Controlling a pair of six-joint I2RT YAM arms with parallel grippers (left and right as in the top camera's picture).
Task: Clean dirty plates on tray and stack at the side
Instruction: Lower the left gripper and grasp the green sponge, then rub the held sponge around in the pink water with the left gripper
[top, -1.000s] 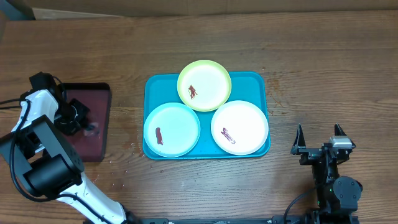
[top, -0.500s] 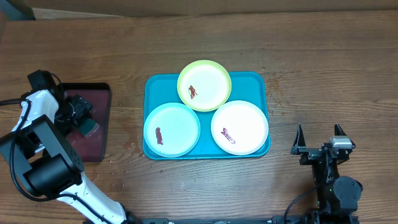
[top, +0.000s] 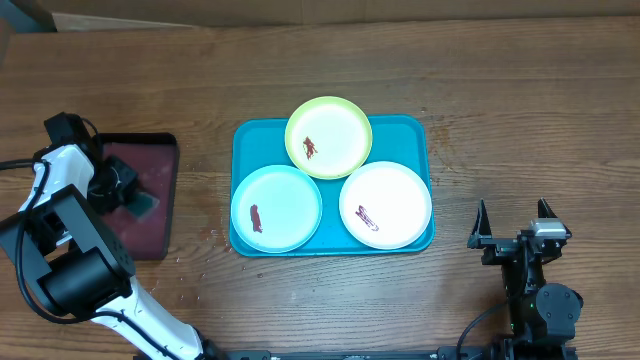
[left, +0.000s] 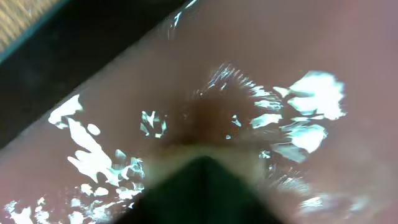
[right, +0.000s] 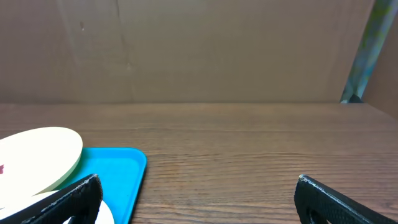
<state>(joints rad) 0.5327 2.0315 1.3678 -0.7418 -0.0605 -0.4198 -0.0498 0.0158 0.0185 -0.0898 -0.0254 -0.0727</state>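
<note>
Tray: the bright teal-blue tray (top: 255, 145) lies flat at the middle of the wooden table (top: 500, 100), rounded corners and raised rim showing, with all three plates on it.
Yellow-green plate: the yellow-green plate (top: 328, 137) sits at the far side, its far edge reaching past the tray's far rim. A red-brown smear marks it left of centre.
Light blue plate: the light blue plate (top: 276, 207) fills the near-left part of the tray, with a small smear close to its left edge.
White plate: the white plate (top: 385, 204) fills the near-right part, just beside the blue one. A dark reddish squiggle lies on its near-left portion.
Maroon tray: the dark maroon tray (top: 150, 160) lies well left of the teal tray. The left wrist view shows its surface wet and glinting.
Left gripper: the left gripper (top: 128, 195) is over the maroon tray beside a dark green pad (top: 145, 206). Its wrist view is blurred, so whether the jaws are spread or clamping the pad cannot be told.
Right gripper: the right gripper (top: 511, 215) waits at the near-right of the table, apart from the tray, jaws spread wide with nothing between them.
</note>
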